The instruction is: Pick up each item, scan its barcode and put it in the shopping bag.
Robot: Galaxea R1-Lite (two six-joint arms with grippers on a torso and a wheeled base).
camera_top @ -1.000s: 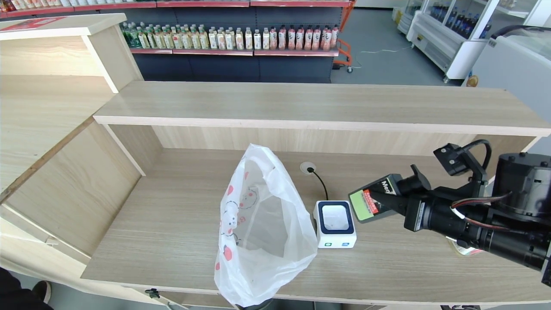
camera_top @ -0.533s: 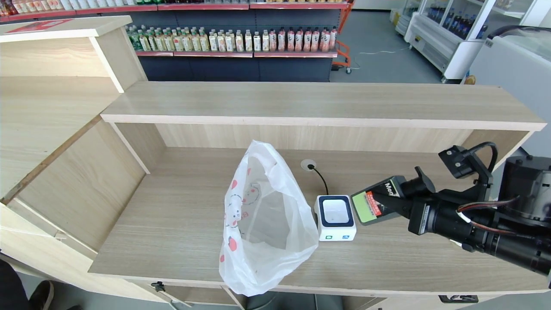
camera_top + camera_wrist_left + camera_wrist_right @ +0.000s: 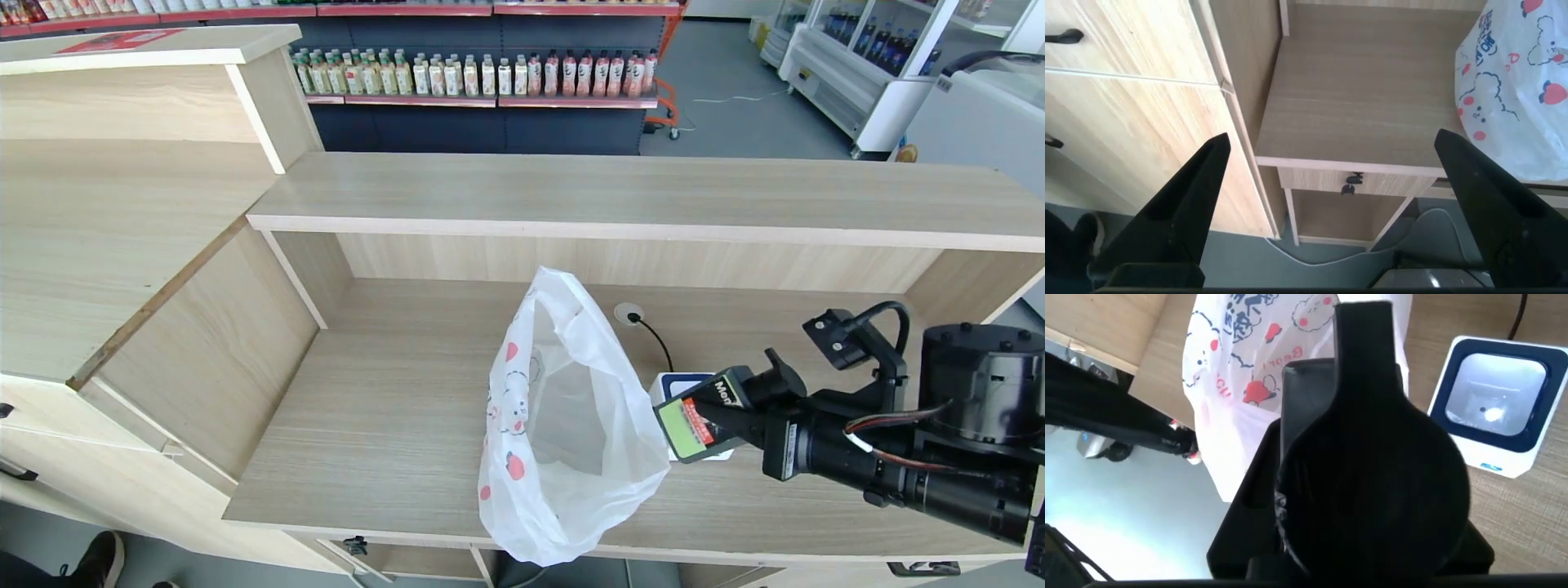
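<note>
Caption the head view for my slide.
Right gripper holds a boxed item near the scanner, beside the open shopping bag.

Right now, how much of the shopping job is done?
Done: one box is picked up off the counter. In hand: the right gripper holds it in the air by the scanner, close to the bag. Left: the box must go into the bag. I cannot tell whether it has been scanned or whether the bag holds anything.
</note>
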